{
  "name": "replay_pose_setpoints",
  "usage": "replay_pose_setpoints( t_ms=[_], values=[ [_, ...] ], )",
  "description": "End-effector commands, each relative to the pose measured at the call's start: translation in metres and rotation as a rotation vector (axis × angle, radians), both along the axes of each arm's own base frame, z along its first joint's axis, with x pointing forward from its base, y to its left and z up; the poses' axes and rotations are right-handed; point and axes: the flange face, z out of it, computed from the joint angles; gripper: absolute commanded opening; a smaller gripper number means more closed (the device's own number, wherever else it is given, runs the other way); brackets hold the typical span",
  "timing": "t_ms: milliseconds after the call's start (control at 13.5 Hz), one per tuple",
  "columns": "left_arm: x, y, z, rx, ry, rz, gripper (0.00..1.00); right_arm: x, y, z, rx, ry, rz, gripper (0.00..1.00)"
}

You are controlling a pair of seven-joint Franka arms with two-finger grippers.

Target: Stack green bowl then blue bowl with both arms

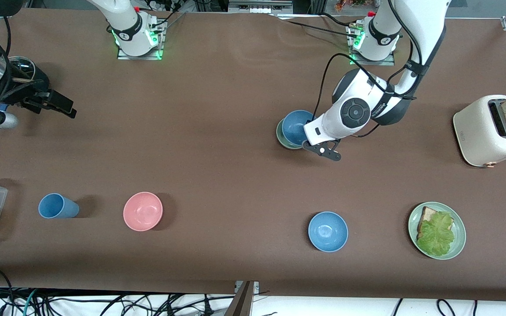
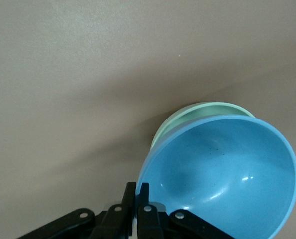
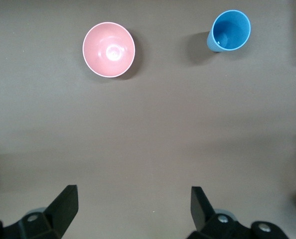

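Two bowls are close together toward the left arm's end of the surface: the blue bowl [image 1: 296, 126] is held just above the green bowl [image 1: 282, 137], whose pale rim shows past it at about eight o'clock in the front view. In the left wrist view the blue bowl [image 2: 222, 174] tilts slightly, with the green bowl [image 2: 198, 113] peeking out under its rim. The left hand [image 2: 137, 196] is clenched on the blue bowl's rim, its fingers [image 2: 143, 191] pinched together at the edge; in the front view this left hand [image 1: 319, 147] lies at roughly four o'clock from the bowls.

A brighter blue bowl [image 1: 328, 231] stands nearer the front camera, at about five o'clock from the two bowls. A green plate [image 1: 458, 239] with bread and lettuce sits further toward the left arm's end, and a toaster [image 1: 477, 134] holding a slice is at three o'clock from the two bowls. At about eight o'clock lie a pink bowl [image 1: 142, 211] and a blue cup [image 1: 57, 206].

The right hand [image 3: 133, 204] waits over bare surface at the right arm's end, fingers spread wide and released, holding nothing.
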Motion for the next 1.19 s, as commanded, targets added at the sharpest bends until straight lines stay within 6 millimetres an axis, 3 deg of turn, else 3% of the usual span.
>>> replay_pose_setpoints(
  t_ms=[0,223,297,594,668,817,1114],
  values=[
    [-0.018,-0.021,-0.009,0.019,-0.029,0.021,0.00,0.002,-0.001,0.005,-0.004,-0.008,0.011,1.00],
    [-0.021,-0.027,-0.015,0.030,-0.035,0.021,0.04,0.002,-0.001,0.005,-0.004,-0.008,0.011,1.00],
    [-0.021,-0.028,-0.017,0.036,-0.029,0.048,0.99,0.002,-0.001,0.005,-0.004,-0.008,0.011,1.00],
    [-0.015,-0.025,-0.001,0.038,-0.049,0.073,1.00,0.002,-0.001,0.005,-0.002,-0.008,0.011,1.00],
    [-0.008,-0.023,0.014,0.034,-0.067,0.076,1.00,0.002,-0.001,0.005,-0.002,-0.008,0.011,1.00],
    [0.009,-0.015,0.055,0.060,-0.049,0.085,1.00,0.002,-0.001,0.005,-0.001,-0.008,0.011,1.00],
    [0.052,0.019,0.169,0.097,-0.001,0.132,1.00,0.003,0.001,0.004,0.002,-0.009,0.012,1.00]
  ],
)
